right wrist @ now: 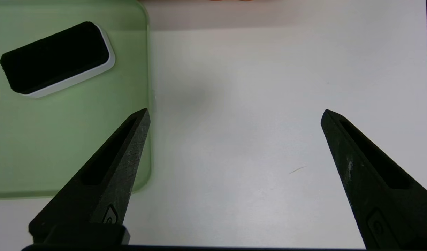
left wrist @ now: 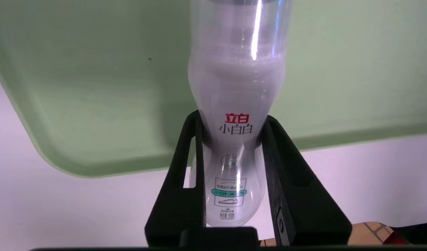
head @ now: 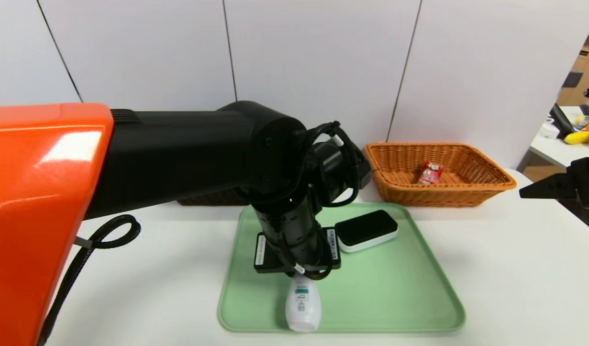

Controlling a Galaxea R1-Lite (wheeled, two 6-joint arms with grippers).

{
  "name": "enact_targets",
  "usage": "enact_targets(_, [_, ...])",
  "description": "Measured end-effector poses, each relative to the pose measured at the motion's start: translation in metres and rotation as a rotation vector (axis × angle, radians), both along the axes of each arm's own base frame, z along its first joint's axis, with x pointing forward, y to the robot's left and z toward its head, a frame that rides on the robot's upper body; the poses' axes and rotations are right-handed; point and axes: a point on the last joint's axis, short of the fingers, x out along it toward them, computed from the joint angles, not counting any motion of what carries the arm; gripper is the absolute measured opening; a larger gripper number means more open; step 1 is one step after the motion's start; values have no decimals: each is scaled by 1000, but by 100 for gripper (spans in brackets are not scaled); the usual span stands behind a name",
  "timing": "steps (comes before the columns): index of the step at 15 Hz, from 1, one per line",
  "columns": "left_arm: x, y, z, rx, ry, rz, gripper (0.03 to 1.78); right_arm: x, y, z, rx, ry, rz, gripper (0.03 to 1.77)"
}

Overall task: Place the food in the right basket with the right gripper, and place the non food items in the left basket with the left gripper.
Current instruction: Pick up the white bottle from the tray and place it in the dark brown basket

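Note:
A white plastic bottle (head: 303,302) with red and black print lies lengthwise at the front edge of the green tray (head: 395,298). My left gripper (left wrist: 232,118) is shut on the bottle (left wrist: 234,87) at its narrow waist, one finger on each side. In the head view my left wrist hides those fingers. A black eraser block with a white base (head: 366,229) sits at the tray's back. A red snack packet (head: 430,173) lies in the right basket (head: 467,192). My right gripper (right wrist: 236,111) hangs open over bare table right of the tray, holding nothing.
The left basket (head: 212,198) is almost wholly hidden behind my left arm. The eraser block (right wrist: 56,57) and the tray's corner (right wrist: 60,146) show in the right wrist view. A second table with clutter (head: 578,137) stands at the far right.

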Motion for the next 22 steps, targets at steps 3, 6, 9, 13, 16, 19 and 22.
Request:
enact_targets(3, [-4,0,7,-19,-20,-16,50,-1,0,-1,0,3,-1,169])
enact_targets(6, [-6,4,28,-82,-113,-72,50,-1,0,-3,-2,14,-1,169])
enact_targets(9, [-2,16,54,-118,-272,-59,50,-2,0,-5,-2,20,-2,169])
enact_targets(13, [34,56,86,-108,-539,34,50,-4,0,-6,-2,21,-2,169])
enact_targets(16, [71,100,102,-33,-712,105,50,-6,0,-5,-3,20,-1,169])
enact_targets(19, [98,137,115,22,-849,163,50,-8,0,-7,-2,24,0,169])
enact_targets(22, [122,161,116,29,-934,248,50,-11,0,-7,-2,21,2,169])
